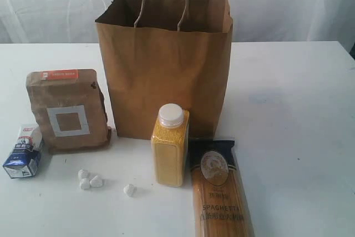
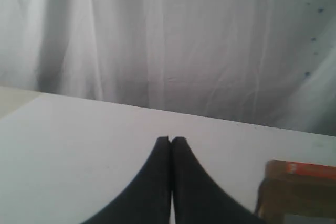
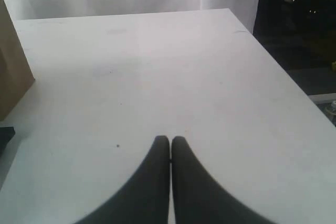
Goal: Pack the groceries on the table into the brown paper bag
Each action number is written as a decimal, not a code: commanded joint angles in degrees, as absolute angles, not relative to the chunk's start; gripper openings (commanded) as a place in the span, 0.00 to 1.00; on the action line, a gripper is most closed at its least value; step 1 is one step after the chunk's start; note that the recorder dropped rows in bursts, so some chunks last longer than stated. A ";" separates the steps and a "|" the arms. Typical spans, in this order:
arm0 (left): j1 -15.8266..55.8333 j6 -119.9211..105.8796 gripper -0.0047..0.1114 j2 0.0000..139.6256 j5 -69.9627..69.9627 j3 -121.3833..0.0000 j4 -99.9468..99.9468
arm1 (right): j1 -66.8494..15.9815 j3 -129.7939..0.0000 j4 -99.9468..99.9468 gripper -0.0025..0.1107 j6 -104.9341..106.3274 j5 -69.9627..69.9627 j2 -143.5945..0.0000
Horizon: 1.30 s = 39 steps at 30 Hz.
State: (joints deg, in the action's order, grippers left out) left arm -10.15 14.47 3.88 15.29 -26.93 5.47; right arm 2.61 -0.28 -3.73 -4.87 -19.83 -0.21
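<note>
On the table [image 1: 299, 109] the yellow bottle [image 1: 170, 154] looked hard and slippery, best grabbed round its middle, while the left gripper [image 2: 170, 140] and right gripper [image 3: 169, 139] were closed tight, holding nothing.

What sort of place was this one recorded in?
Probably a staged lab setup, not a shop: a plain white table, white drapes hung behind it, and a spaghetti packet and brown pouch set out by a brown paper bag.

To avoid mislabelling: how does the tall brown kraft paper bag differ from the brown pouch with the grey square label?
The brown kraft paper bag is much taller than the brown pouch. Bag: open top, loop handles, plain; pouch: closed top, grey square label. Both stand upright.
</note>
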 commanded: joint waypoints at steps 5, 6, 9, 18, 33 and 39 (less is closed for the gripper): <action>-4.88 13.46 0.04 0.00 3.77 -14.42 4.93 | 2.33 0.00 -4.07 0.02 -4.77 -19.43 0.00; -4.88 13.60 0.04 0.00 3.66 -12.30 4.93 | 2.33 0.00 -4.07 0.02 -4.77 -19.43 0.00; -4.88 13.60 0.04 0.00 7.37 -7.28 4.93 | 2.33 0.00 -4.07 0.02 -4.77 -19.43 0.00; -4.88 14.38 0.04 0.00 4.04 0.00 4.80 | 2.33 0.00 -4.07 0.02 -4.77 -19.43 0.00; -4.88 13.00 0.04 0.00 11.57 0.00 6.50 | 2.33 0.00 -4.07 0.02 -4.77 -19.43 0.00; -4.88 13.00 0.04 0.00 7.08 0.00 6.50 | 2.33 0.00 -4.07 0.02 -4.77 -19.43 0.00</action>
State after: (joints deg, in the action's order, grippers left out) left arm -5.33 13.09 0.25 9.59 -0.23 5.93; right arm 2.61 -0.28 -3.73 -4.87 -19.83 -0.21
